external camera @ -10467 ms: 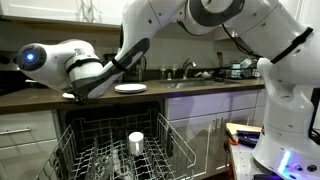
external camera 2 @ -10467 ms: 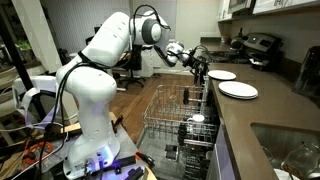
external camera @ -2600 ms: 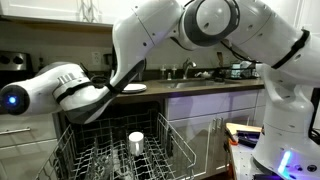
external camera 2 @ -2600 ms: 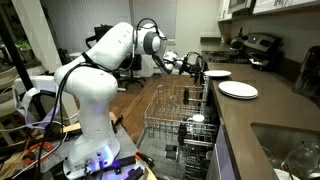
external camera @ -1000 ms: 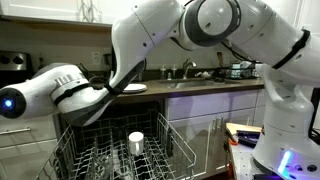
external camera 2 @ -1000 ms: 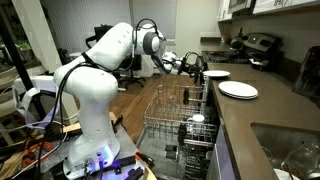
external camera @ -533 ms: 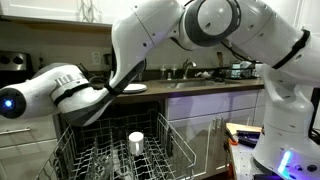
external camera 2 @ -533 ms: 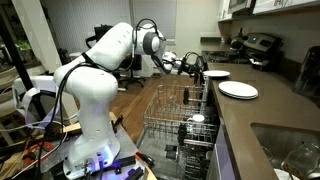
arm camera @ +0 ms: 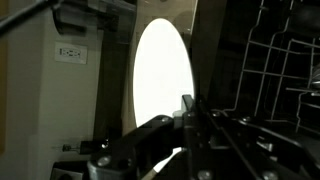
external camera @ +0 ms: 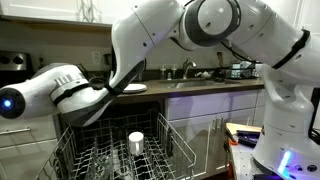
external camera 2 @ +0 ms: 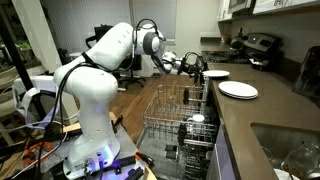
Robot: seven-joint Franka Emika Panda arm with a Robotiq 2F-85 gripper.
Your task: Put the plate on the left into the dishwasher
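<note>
The plate [external camera 2: 219,74] is white and round and sits farthest along the dark counter [external camera 2: 250,115]. My gripper [external camera 2: 200,69] is shut on its near rim. In the wrist view the plate [arm camera: 163,75] shows as a bright oval, and my gripper [arm camera: 188,108] is clamped at its lower right edge. The dishwasher stands open below the counter with its grey wire rack pulled out in both exterior views [external camera: 105,150] [external camera 2: 172,112]. In the front exterior view my arm [external camera: 85,95] hides the gripper and this plate.
A second white plate [external camera 2: 238,90] [external camera: 130,88] lies nearer on the counter. A white cup [external camera: 136,142] [external camera 2: 197,121] stands in the rack. A sink [external camera 2: 292,150] is set into the counter, and white drawers [external camera: 25,135] flank the dishwasher.
</note>
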